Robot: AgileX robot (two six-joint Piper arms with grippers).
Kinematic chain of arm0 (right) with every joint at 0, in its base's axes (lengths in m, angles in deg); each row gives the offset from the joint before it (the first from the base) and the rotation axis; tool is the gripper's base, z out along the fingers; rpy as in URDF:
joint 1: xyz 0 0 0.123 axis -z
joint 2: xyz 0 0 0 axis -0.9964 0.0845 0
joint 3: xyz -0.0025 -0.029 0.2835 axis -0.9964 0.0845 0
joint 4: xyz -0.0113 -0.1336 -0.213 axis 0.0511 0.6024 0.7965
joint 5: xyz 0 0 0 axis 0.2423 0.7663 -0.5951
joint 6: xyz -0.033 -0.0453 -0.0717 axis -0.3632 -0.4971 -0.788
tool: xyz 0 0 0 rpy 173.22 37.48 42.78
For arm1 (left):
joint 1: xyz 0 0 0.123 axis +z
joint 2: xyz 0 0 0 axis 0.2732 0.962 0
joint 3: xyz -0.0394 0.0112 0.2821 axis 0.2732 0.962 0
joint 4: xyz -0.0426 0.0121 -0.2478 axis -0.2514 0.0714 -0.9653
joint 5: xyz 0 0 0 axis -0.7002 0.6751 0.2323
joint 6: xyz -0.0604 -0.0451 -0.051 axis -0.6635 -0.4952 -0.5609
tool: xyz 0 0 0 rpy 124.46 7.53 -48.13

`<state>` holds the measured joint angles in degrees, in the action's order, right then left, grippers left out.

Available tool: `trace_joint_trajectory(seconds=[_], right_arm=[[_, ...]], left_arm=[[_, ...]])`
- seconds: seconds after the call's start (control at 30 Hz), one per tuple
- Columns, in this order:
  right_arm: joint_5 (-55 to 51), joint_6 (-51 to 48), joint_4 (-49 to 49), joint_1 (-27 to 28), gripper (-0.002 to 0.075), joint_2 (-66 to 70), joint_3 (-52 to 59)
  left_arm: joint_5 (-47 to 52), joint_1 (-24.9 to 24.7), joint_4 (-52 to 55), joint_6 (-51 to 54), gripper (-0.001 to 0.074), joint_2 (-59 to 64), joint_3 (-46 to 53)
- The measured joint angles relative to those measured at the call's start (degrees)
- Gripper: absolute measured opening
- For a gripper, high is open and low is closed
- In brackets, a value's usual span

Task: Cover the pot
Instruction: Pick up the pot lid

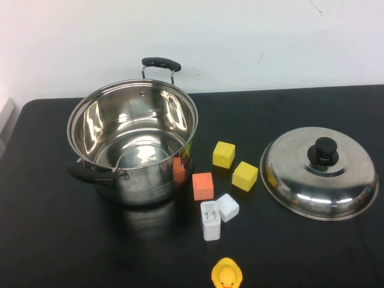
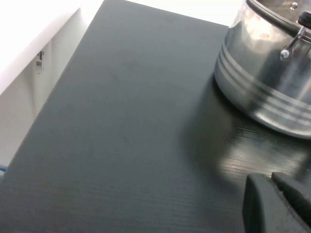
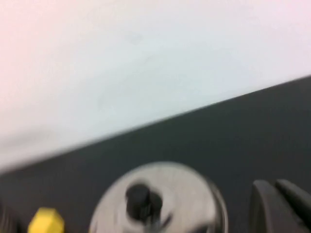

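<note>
Pot [image 1: 132, 144] uncovered on the black table [image 1: 300, 252], mouth up, one black handle toward the wall and the other toward the robot's side. Neither arm in the high view.

Left gripper [image 2: 269, 187] well above bare tabletop, only its dark tip in the left wrist view, pointed along the table toward the pot's ribbed steel wall [image 2: 262, 82]. Near that wall, not touching it. Fingers pressed together.

Right gripper [image 3: 273, 191] held higher, aimed across the table toward the white wall, again only a dark tip in view. Out ahead of it and lower down, the domed lid [image 3: 165, 194] with its black knob [image 3: 141, 199] upward, lying flat, apart from the gripper. Gripper closed. Beyond the lid on the side away from this gripper, a yellow block [image 3: 46, 221].

Lid [image 1: 318, 174] well apart from the pot, small blocks between them.
</note>
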<state>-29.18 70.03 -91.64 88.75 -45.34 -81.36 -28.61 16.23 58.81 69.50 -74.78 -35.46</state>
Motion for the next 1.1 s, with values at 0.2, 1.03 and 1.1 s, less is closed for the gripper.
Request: trace_joint_trajectory(seconds=[0.2, 1.03, 1.1], right_arm=[[21.61, 17.37, 15.47, -4.97, 0.005, 11.33, 0.34], [74.7, 6.33, 23.85, -14.87, 0.0599, 74.33, -7.55], [74.79, 4.55, 23.85, -14.87, 0.0599, 76.8, -8.97]], left_arm=[[0.0, 0.0, 0.0, 0.0, -0.0002, 0.0, 0.0], [0.0, 0.0, 0.0, 0.13, -0.0002, 0.0, 0.0], [0.0, 0.0, 0.0, 0.13, -0.0002, 0.0, 0.0]])
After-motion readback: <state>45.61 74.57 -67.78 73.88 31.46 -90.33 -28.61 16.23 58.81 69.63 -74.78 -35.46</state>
